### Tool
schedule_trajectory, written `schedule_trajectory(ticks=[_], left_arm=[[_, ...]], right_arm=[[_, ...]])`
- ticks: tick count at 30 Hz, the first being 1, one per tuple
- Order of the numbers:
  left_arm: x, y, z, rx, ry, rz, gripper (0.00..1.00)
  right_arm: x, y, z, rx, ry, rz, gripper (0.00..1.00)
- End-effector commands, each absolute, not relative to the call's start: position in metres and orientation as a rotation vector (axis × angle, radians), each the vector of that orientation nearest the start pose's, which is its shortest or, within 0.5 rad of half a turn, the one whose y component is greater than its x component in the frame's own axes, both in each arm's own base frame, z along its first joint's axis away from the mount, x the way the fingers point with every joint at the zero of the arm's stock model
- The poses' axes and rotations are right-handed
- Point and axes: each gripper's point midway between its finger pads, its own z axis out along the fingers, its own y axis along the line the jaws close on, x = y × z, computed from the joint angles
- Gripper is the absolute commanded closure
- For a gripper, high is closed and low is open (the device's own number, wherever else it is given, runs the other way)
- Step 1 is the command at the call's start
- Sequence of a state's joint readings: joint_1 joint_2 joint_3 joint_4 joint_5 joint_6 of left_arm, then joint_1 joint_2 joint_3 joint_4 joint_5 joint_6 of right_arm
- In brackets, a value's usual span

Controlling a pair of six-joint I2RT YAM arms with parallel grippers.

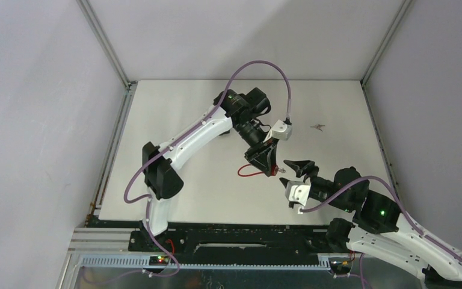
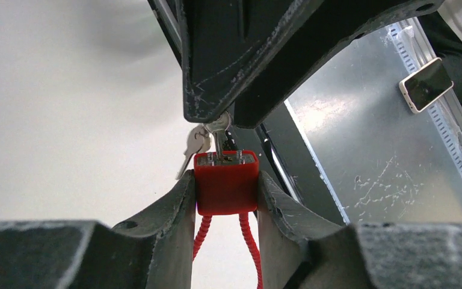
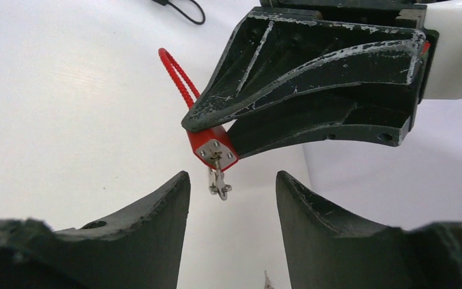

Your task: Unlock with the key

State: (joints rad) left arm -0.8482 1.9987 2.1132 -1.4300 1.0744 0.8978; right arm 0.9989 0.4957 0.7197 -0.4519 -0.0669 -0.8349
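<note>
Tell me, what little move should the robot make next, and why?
Probably ease the right jaws in and close them on the key. It already sits in the red padlock, which the left jaws clamp, while the right jaws stand open near it, not gripping, so nothing can turn it yet.

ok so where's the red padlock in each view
top external: red padlock just below centre, at the left tool tip
left wrist: padlock lower centre, clamped between that tool's fingers
right wrist: padlock at centre, keys hanging beneath
shared landmark: its red cable loop
</note>
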Motion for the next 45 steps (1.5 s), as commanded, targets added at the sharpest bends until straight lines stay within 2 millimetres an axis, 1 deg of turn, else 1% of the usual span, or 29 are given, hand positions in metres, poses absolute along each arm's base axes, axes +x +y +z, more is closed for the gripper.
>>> schedule_trajectory(ticks=[1, 4, 6, 13, 17, 26, 33, 37, 45], left_arm=[[0.150, -0.384, 0.258, -2.354, -1.704, 1.752, 1.00], [0.148, -0.383, 0.260, -2.343, -1.704, 1.760, 1.00], [0.147, -0.383, 0.261, -2.341, -1.700, 1.764, 1.00], [0.143, -0.382, 0.262, -2.340, -1.697, 1.760, 1.00], [0.143, -0.382, 0.263, -2.337, -1.699, 1.763, 1.00], [0.141, -0.383, 0.263, -2.331, -1.702, 1.759, 1.00], [0.142, -0.383, 0.263, -2.325, -1.710, 1.758, 1.00], [0.143, -0.383, 0.263, -2.323, -1.714, 1.756, 1.00], [0.143, -0.385, 0.262, -2.314, -1.720, 1.759, 1.00]], right_arm=[[0.144, 0.203, 0.277, -1.460, 1.049, 0.235, 0.45], [0.146, 0.204, 0.271, -1.484, 1.056, 0.227, 0.48], [0.148, 0.205, 0.272, -1.486, 1.056, 0.218, 0.50], [0.153, 0.207, 0.270, -1.505, 1.050, 0.171, 0.68], [0.155, 0.208, 0.267, -1.517, 1.053, 0.153, 0.72], [0.160, 0.204, 0.265, -1.534, 1.051, 0.088, 0.73], [0.159, 0.201, 0.265, -1.539, 1.047, 0.079, 0.73], [0.159, 0.201, 0.265, -1.541, 1.046, 0.077, 0.76], [0.159, 0.202, 0.264, -1.549, 1.043, 0.076, 0.84]])
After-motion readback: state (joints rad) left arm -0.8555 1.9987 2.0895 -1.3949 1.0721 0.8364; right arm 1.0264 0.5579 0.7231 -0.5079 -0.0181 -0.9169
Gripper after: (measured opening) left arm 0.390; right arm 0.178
